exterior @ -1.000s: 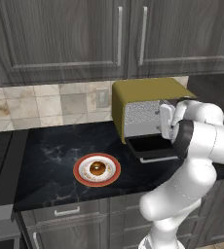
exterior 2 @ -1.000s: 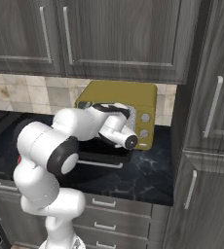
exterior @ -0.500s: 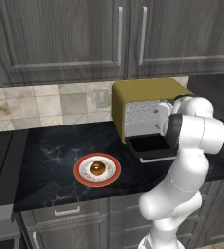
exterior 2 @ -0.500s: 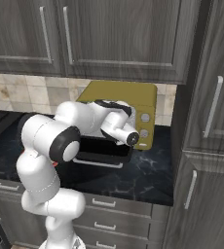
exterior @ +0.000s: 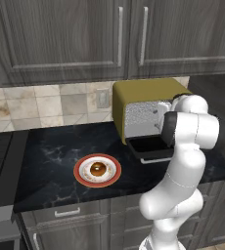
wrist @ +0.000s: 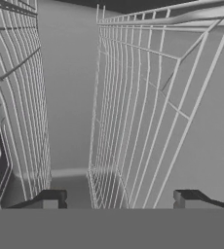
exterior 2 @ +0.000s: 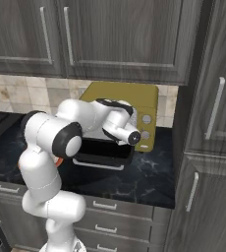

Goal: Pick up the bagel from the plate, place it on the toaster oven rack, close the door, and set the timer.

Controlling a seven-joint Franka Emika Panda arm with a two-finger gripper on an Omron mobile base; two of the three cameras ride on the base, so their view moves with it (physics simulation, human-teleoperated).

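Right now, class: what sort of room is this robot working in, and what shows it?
A home kitchen, it seems: grey wall cabinets above a dark marble-look counter, with a toaster oven and a bagel on a plate.

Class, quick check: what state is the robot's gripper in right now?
Gripper: open, holding nothing, fingertips apart facing the toaster oven rack.

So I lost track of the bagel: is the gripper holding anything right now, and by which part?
Nothing is held. The gripper is open at the toaster oven rack, and the bagel lies on the plate.
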